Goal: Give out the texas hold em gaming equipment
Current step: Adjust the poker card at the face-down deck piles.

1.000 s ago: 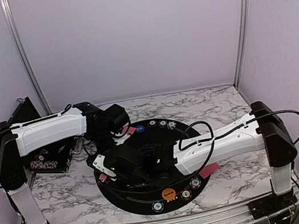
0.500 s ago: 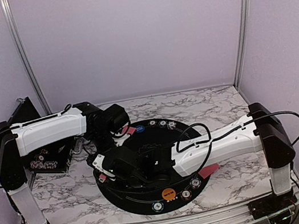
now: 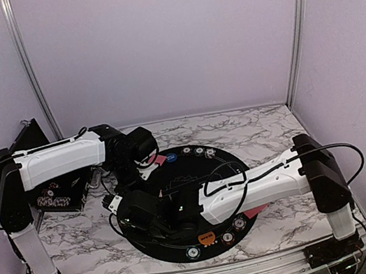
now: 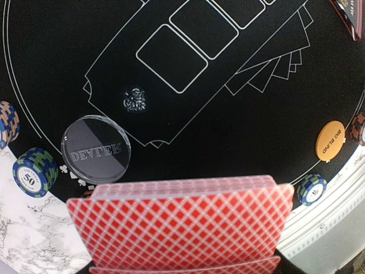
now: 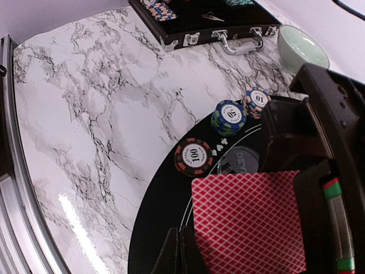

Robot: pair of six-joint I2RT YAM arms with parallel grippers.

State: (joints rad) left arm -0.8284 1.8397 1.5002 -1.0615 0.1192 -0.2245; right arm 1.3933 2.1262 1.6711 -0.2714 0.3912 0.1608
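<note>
Playing cards [image 4: 182, 228], stacked, are clamped in left end effector [image 3: 148, 161], bottom of left-wrist frame. Right end effector [image 5: 179, 251], pressed together, holds no card, lower centre. Dealing step: next, take card and lay it flat on mat [image 5: 154, 228] beside chips [image 5: 229, 117].

A big round black mat [image 3: 199, 166] lies on the white marble counter [image 3: 252, 128]. A black case [image 5: 211, 25] sits open near a small green bowl [image 5: 302, 48].
</note>
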